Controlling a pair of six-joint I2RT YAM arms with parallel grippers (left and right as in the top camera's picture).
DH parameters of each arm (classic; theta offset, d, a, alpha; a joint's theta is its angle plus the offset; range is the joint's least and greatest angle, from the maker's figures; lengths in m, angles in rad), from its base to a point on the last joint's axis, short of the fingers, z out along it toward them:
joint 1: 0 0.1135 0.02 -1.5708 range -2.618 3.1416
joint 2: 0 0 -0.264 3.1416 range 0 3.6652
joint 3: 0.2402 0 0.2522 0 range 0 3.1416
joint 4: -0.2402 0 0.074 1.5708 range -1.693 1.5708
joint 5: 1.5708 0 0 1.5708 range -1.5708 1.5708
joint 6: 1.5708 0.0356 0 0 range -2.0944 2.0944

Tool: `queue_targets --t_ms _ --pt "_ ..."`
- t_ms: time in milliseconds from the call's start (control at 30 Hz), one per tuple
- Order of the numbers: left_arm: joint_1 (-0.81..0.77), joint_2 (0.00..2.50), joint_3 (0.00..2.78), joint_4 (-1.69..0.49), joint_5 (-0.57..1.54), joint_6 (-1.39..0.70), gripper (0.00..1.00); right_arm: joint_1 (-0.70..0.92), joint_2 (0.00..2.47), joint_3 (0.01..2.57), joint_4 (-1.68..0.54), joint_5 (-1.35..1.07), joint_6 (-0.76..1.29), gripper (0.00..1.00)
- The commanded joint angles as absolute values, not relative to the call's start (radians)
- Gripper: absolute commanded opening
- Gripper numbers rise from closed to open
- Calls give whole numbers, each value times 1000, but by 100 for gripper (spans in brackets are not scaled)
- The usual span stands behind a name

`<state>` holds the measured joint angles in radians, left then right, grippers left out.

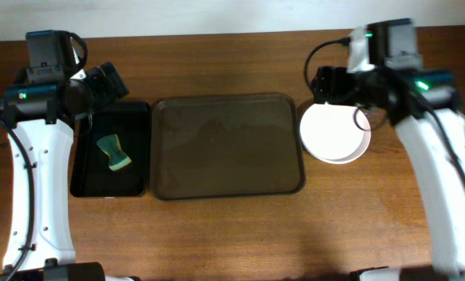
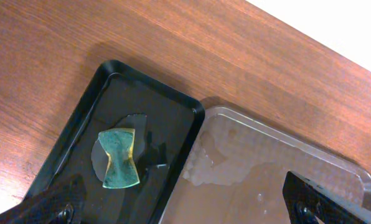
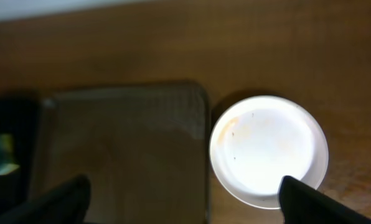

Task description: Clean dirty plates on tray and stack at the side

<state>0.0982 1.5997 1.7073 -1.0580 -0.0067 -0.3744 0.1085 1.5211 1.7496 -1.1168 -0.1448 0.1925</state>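
Note:
The brown tray (image 1: 228, 148) lies at the table's middle with nothing on it; it also shows in the left wrist view (image 2: 272, 174) and the right wrist view (image 3: 123, 143). The plates (image 1: 334, 131) sit on the table just right of the tray. The top one is white with faint brown specks (image 3: 266, 146). A second rim shows beneath it, and no pale blue-green plate can be made out. My right gripper (image 1: 331, 84) hangs open and empty above the plates' far edge (image 3: 185, 199). My left gripper (image 1: 108, 82) is open and empty above the black tray's far end (image 2: 188, 208).
A narrow black tray (image 1: 111, 183) lies left of the brown tray and holds a green and yellow sponge (image 1: 114, 152), also in the left wrist view (image 2: 119, 157). Bare wooden table runs along the front.

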Motion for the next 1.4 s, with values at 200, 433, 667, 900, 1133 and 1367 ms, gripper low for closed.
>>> queue_targets --t_ms 200,433,667,900,1133,1367 --pt "101 1604 1706 -1059 1 -358 99 111 1159 1797 -1254 19 77 98" --pt "101 1604 1706 -1059 1 -358 99 111 1010 1737 -1301 152 55 98" --pt "101 1604 1706 -1059 1 -358 99 111 704 1100 -728 84 -16 98" --pt "101 1604 1706 -1059 1 -358 99 109 371 532 -290 -49 -109 98" --pt "101 1604 1706 -1059 1 -358 99 109 123 204 -89 -57 -109 98" --pt "101 1604 1706 -1059 1 -358 99 109 24 99 -88 -57 -108 98"
